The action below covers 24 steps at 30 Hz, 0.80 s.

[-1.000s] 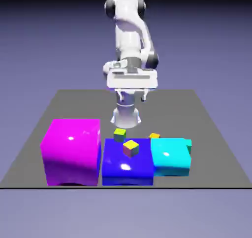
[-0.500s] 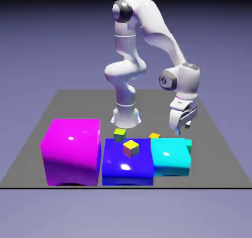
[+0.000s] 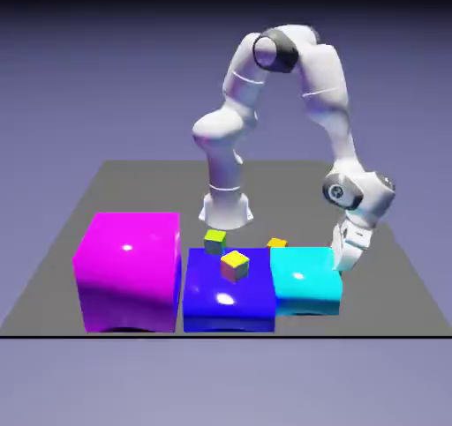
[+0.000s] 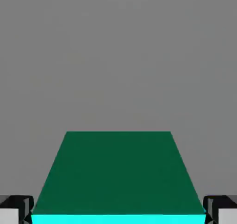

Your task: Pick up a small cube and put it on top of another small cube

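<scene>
Two sides of the small teal-green cube (image 4: 118,172) are now gripped between the fingertips of my pincer (image 4: 118,210). Half a second ago my pincer hung higher, and a bit of that cube showed past the cyan block (image 3: 305,280) in the exterior view. Now my hand has come down, at about two o'clock from the cyan block's middle, and the cube is out of sight in that view. A second ago my arm (image 3: 331,89) was raised above its own base, the fingers apart; now it arches over to the exterior view's right. The blocks and the other small cubes have kept their places.

In the hand view the cube lies toward six o'clock, filling the space between the fingertips. It has a flat, plain, dark green face, narrower at its far edge, with a bright cyan strip along the bottom. As far as I can judge with the lower part cut off, it sits squarely in my grip; whether it still touches the bench (image 3: 159,186), I cannot tell.

The small yellow-green-topped cube (image 3: 214,242), darker on its sides, shows at about eleven o'clock from the middle of the dark-blue block (image 3: 229,305), just beyond that block's far edge.
</scene>
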### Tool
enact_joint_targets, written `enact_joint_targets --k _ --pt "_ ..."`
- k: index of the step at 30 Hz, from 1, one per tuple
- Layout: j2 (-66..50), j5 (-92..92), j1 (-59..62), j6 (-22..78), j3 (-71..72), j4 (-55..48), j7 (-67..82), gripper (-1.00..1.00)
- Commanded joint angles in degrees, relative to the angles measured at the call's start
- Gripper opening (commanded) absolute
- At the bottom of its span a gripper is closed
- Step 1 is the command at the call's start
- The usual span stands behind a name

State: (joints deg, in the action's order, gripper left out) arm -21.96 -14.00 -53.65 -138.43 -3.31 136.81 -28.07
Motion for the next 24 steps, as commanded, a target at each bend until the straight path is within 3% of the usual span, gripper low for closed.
enact_joint_targets --k 1,3,8,15,24 --pt "2.1 0.4 -0.1 2.5 0.3 -0.4 0.3 -1.00" --pt "6.2 1.4 -0.2 7.4 0.9 -1.2 1.1 -1.00" --pt "5.7 -7.6 8.6 8.0 5.6 -6.3 12.5 -1.00" --pt "16.7 -7.3 21.9 19.7 -7.7 -7.7 19.4 -1.00" --pt "22.4 -1.9 23.3 25.1 -17.1 -5.3 16.0 -1.00"
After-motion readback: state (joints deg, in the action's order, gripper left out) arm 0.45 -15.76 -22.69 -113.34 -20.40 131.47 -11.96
